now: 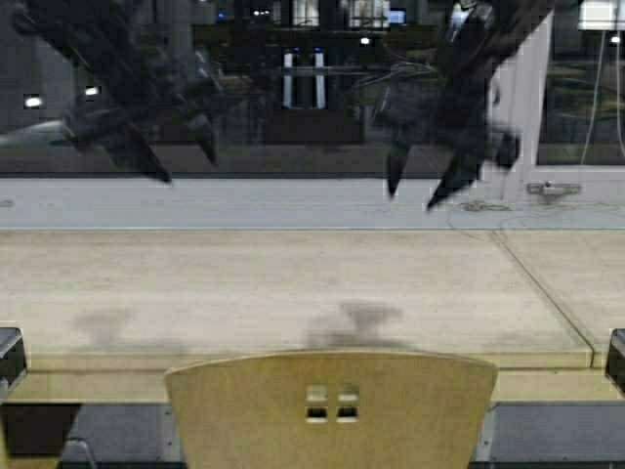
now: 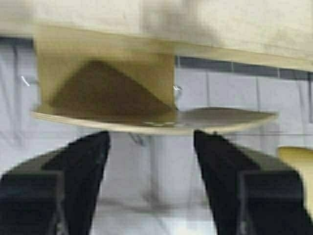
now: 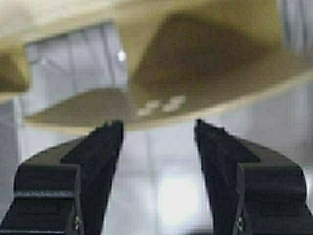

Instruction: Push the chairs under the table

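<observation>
The table [image 1: 293, 283], a long pale top in joined sections, spans the high view from side to side. One mustard chair [image 1: 332, 408] stands against the table's near edge, its back with four small square cutouts rising just in front of that edge. Both arms hang raised above the table's far side, well apart from the chair: the left gripper [image 1: 186, 156] in line with its left end, the right gripper [image 1: 415, 191] with its right half, each with fingers spread and holding nothing. Only the wrist views show the chair's seat [image 2: 161, 120] tucked beneath the tabletop, and the left one a second yellow edge [image 2: 298, 166] beside the chair.
</observation>
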{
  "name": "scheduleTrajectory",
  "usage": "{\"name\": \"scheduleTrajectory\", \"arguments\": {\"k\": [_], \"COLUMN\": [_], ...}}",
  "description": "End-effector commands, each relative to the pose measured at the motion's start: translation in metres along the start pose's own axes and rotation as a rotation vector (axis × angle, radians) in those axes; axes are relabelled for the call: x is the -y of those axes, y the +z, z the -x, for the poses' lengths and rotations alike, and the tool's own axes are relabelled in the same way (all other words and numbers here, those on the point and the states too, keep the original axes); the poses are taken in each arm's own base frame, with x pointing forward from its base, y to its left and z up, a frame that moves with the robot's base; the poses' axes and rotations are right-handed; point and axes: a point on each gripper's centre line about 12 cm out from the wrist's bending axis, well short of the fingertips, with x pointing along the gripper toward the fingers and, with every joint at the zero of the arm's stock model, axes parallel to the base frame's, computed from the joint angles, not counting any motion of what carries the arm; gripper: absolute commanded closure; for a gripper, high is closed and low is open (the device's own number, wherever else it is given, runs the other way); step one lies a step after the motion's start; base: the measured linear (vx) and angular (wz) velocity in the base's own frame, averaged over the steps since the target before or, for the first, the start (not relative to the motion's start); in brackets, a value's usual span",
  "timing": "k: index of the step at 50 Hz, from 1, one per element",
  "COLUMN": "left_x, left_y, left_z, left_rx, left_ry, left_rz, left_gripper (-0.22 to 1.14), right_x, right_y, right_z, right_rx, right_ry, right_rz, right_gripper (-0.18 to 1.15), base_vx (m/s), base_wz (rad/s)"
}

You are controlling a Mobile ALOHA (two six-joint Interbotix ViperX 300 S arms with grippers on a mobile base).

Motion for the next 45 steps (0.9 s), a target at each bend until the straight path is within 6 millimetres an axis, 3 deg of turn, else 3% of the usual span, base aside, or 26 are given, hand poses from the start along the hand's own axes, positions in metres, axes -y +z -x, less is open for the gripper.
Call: {"name": "scheduleTrajectory", "arguments": {"k": [1,8,15,31,45], "left_x": [0.003,-0.002,-0.008,-0.008,-0.006], "left_y": [0.006,0.004,0.008,0.009,0.012], "left_z": [0.037,0.058,0.073,0.093,0.094], "left_rx": [0.113,0.177,0.239,0.279,0.290], "left_ry": [-0.042,-0.041,-0.027,-0.025,-0.027], "left_rz": [-0.138,-0.253,-0.280,-0.388,-0.387], "left_gripper": [0.03,0.03,0.03,0.03,0.03], "right_x": [-0.009,-0.014,-0.018,-0.019,-0.020], "right_y": [0.019,0.032,0.043,0.038,0.052], "right_z": [0.046,0.070,0.076,0.072,0.060], "right_rx": [0.163,0.268,0.308,0.312,0.328], "right_ry": [0.064,0.083,0.081,0.100,0.098], "right_rz": [0.151,0.286,0.341,0.362,0.390], "right_gripper": [0.13,0.14,0.14,0.14,0.14], "base_vx": [-0.16,-0.20,-0.26,-0.26,-0.32], "base_wz": [0.13,0.15,0.10,0.06,0.01]}}
